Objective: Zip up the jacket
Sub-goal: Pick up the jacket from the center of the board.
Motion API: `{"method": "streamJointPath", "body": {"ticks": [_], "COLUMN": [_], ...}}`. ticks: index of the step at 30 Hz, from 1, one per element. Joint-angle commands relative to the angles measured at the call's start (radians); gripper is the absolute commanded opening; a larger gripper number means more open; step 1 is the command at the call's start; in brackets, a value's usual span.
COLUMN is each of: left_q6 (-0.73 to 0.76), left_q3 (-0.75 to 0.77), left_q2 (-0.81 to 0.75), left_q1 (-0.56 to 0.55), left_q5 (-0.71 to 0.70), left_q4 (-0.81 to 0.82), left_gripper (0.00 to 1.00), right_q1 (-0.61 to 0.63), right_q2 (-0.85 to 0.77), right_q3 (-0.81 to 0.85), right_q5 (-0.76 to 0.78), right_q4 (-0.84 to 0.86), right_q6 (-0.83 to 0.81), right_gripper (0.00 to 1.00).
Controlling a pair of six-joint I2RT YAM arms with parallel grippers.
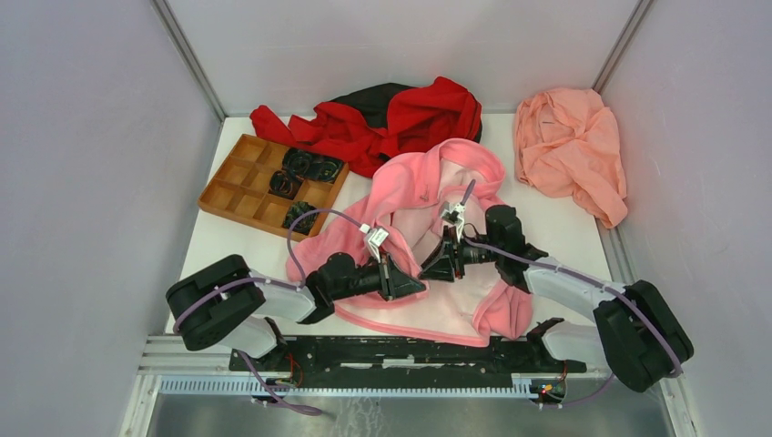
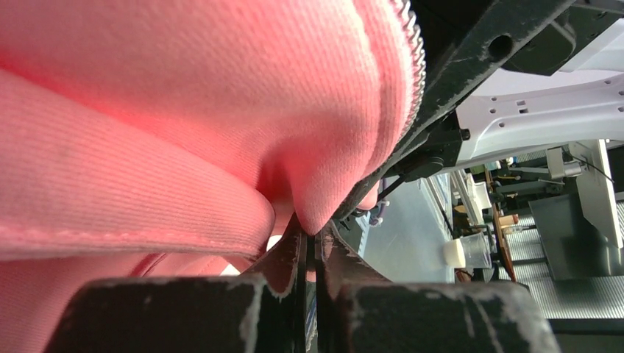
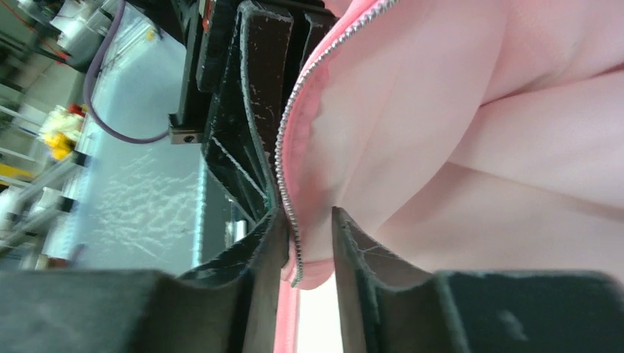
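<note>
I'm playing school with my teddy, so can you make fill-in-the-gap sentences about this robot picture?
1. The jacket under both arms is ___.
2. The left fingers are pinching the ___.
3. The compartment tray holds ___ parts.
4. The peach cloth lies at the table's far ___ corner.
Missing words: pink, jacket, black, right.
</note>
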Motion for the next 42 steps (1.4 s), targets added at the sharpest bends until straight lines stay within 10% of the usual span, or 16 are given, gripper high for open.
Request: {"method": "streamJointPath", "body": {"ticks": [1,4,11,34,42], "left_q6": [0.02,0.028,0.068,0.119,0.129], "left_q3": [-0.028,-0.059,-0.088,-0.121,-0.136], "left_q2": [-0.018,-0.041,-0.107,-0.353,-0.394], "left_q1": [0.003,0.004,0.002,0.003,0.003], "left_q5": [-0.001,-0.015,-0.024,-0.066,-0.081], "left_q4": [0.101,0.136,0.119,-0.041,-0.073], "left_gripper": [0.02,0.02,0.02,0.02,0.02], "right_q1": [-0.016,-0.095,-0.272,-0.9,-0.92], "right_q2": [-0.069,-0.114,-0.227,0.038,0.123], "right_q3": [0.109,0.167,0.25,0.735,0.738], "right_q5": [0.042,0.015,0.028,0.111,0.237], "right_q4": [-0.232,-0.424,-0.782,-1.683,-1.631], "right_q6": [-0.289,-0.488,-0.829,-1.37,-1.368], "right_gripper": [0.5,0.75,0.98,0.98,0.98]}}
